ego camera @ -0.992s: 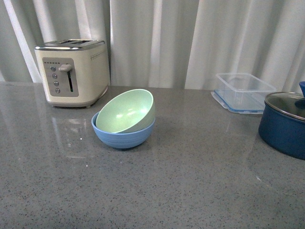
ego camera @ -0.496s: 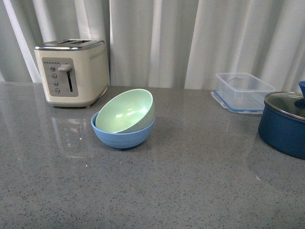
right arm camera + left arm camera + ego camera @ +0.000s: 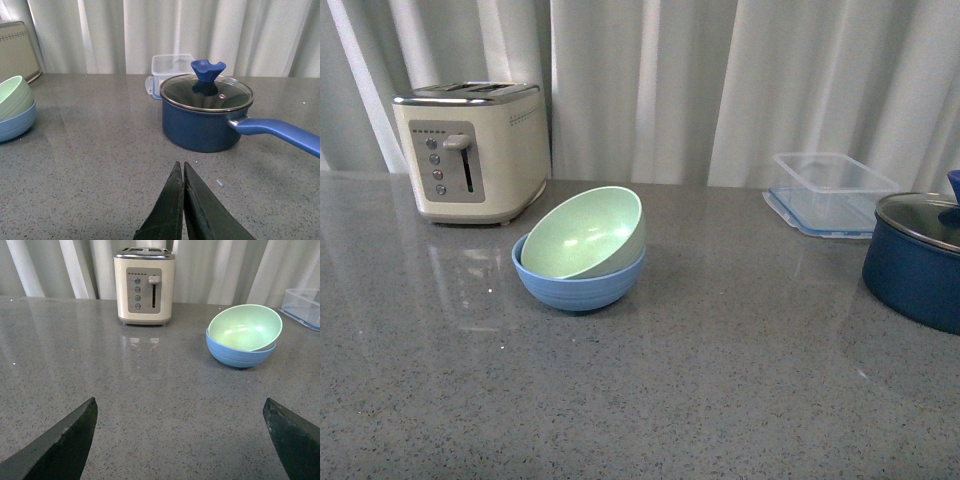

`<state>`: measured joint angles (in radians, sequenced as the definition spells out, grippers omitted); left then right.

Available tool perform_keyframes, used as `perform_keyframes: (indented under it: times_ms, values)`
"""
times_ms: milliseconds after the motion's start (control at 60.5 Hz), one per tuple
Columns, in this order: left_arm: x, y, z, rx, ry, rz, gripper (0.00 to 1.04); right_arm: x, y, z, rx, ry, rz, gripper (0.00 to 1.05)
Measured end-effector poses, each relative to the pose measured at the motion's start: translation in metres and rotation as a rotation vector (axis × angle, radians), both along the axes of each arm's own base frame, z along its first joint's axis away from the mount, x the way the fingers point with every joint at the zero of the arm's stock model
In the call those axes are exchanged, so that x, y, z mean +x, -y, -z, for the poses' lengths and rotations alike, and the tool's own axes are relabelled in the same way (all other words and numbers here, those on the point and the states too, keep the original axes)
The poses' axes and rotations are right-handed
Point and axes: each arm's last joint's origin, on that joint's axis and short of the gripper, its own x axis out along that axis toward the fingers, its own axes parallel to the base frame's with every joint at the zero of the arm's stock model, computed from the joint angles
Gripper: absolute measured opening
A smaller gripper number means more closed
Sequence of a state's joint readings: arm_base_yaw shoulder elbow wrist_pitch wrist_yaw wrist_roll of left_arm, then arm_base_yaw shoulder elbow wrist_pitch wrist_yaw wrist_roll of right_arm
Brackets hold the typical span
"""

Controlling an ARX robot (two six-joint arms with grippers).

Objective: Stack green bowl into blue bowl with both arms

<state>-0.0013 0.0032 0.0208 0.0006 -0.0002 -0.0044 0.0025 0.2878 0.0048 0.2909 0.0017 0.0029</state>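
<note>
Resting tilted inside the blue bowl, the green bowl sat just right of and in front of the toaster. The left gripper hovered with fingers spread wide, well short of the bowls. The right gripper, fingers pressed together on nothing, pointed toward the lidded pot, far right of the toaster.

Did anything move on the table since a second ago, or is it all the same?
Nothing visibly changed. The pale mint-green plastic bowl lies tilted inside the light blue plastic bowl just as before. The cream toaster, clear plastic container and dark navy lidded pot stayed put too.
</note>
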Motion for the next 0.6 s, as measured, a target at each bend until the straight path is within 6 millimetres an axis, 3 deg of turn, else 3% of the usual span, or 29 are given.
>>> perform_keyframes:
  times_ms: [595]
  values:
    - [0.0,0.0,0.0,0.0,0.0,0.0,0.98,-0.018,0.0,0.003,0.0,-0.005,-0.002,0.01]
